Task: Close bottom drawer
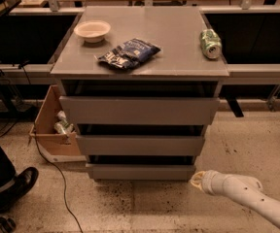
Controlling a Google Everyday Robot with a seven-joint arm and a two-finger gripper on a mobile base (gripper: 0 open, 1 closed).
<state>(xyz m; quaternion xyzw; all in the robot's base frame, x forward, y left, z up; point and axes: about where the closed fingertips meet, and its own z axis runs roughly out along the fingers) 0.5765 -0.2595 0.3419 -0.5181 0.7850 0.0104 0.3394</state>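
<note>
The bottom drawer (140,172) is the lowest, slimmest grey front of the cabinet; its front stands about in line with the middle drawer front (140,145) above it. My gripper (197,179) is at the end of the white arm coming in from the lower right. It is low, near the floor, just off the right end of the bottom drawer front, apart from it.
On the cabinet top (179,62) lie a white bowl (92,31), a dark snack bag (128,53) and a green can (210,43). A cardboard box (52,130) stands left of the cabinet. A person's shoe (13,186) and a cable (57,178) are on the floor at left.
</note>
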